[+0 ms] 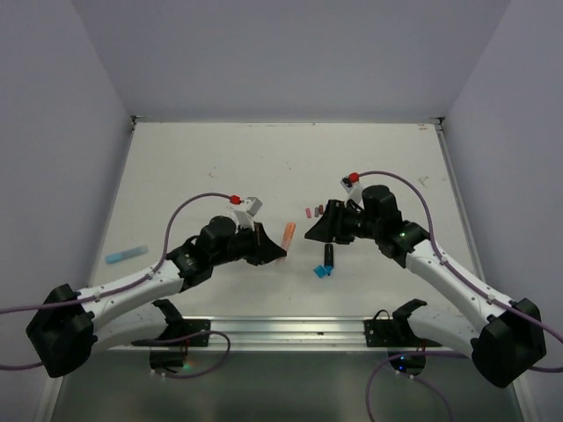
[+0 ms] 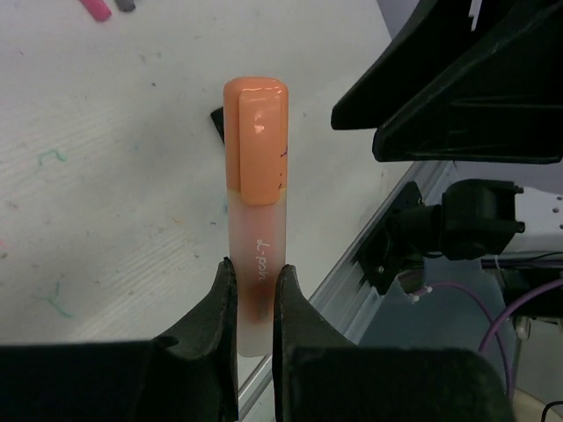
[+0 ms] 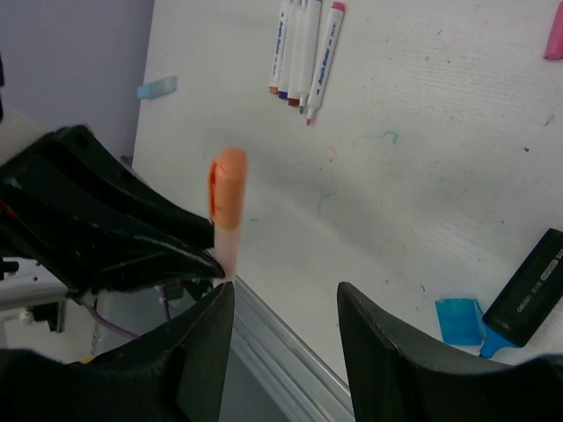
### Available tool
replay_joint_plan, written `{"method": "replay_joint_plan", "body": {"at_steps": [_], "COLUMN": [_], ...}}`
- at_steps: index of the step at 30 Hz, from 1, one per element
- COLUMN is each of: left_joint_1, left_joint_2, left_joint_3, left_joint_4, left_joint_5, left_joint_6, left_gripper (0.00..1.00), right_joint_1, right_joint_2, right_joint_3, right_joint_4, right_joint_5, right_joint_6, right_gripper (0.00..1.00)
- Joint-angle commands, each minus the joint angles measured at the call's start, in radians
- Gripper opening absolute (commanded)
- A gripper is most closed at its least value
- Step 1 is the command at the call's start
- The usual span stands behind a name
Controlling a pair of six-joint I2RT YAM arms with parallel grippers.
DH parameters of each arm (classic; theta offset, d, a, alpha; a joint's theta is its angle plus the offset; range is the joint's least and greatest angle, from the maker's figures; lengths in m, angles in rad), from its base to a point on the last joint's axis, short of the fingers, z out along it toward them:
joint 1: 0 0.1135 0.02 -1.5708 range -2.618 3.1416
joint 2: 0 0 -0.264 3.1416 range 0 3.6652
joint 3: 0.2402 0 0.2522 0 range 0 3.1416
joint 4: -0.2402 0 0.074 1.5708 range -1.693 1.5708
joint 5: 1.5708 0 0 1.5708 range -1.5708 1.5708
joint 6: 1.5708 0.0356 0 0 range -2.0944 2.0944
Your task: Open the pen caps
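The left pincer [image 2: 255, 280] is pressed together on a pale, half-transparent marker body [image 2: 254, 264]. Its two fingers pinch the lower part of the body from both sides. The marker reaches straight out from the fingertips. At its far end sits the orange cap [image 2: 255, 132], fully on the body and with its clip facing the wrist camera. Nothing else touches this cap.

The right pincer [image 3: 286, 294] is about half spread, and nothing is between its fingers. It points towards the left pincer and stands near it. In its own wrist view the orange cap [image 3: 229, 186] is just beyond its left finger, apart from it and not inside the gap.

On the counter [image 1: 264, 158], on the near right side of the right pincer, a blue cap [image 3: 459, 318] lies off its marker. It is just beside the blue tip of a black marker [image 3: 528, 288]. Farther ahead of this pincer a group of white pens [image 3: 303, 48] lies close together. A pale blue marker [image 3: 157, 87] lies well apart to their left. A pink cap [image 2: 97, 9] and a grey cap [image 2: 126, 4] lie on the counter far ahead of the left pincer, on its left side.
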Motion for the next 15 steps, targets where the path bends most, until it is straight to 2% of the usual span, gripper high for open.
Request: {"method": "replay_joint_plan", "body": {"at_steps": [1,6,10,15], "left_joint_1": [-0.132,-0.238,-0.266,-0.273], "left_joint_2": [0.092,0.204,0.219,0.226], "left_joint_3": [0.055,0.134,0.168,0.192], "left_joint_4": [0.101,0.084,0.084,0.066], "left_joint_5": [-0.149,-0.235,-0.264,-0.264], "left_joint_6": [-0.030,-0.036,-0.046,-0.043], "left_gripper": [0.00,0.00,0.00,0.00], "right_joint_1": [0.009,0.011,0.012,0.012], "right_joint_2": [-0.027,-0.068,-0.071,-0.088], "right_joint_3": [-0.020,-0.043,-0.035,-0.072], "right_joint_4": [0.071,0.077,0.001,0.011], "right_joint_5": [-0.019,0.013,0.060,0.065], "right_joint_6": [0.061,0.084,0.066,0.078], "right_gripper": [0.54,0.53,0.53,0.52]}}
